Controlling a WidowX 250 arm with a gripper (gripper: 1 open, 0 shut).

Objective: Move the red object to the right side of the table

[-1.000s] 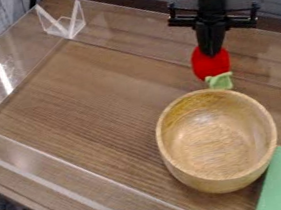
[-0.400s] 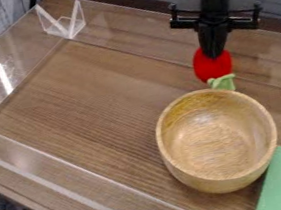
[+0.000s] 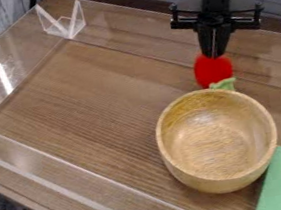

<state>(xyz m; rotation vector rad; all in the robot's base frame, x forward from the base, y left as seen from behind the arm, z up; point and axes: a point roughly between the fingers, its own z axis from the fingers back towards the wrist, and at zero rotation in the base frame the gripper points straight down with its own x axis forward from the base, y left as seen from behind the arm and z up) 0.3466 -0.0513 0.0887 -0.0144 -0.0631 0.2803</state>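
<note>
1. The red object lies on the table, its green end near the wooden bowl.
2. The claw is right by its red end; how wide it stands cannot be told.

"Where could a hand get through?"
"Across the left and middle of the brown tabletop; it's bare wood there."
"And lower right?"
"Blocked. The wooden bowl fills it, with a light-green block just beside."
"Upper middle?"
"The black gripper and red strawberry toy stand in the way. Upper left, there's a clear plastic stand."
</note>
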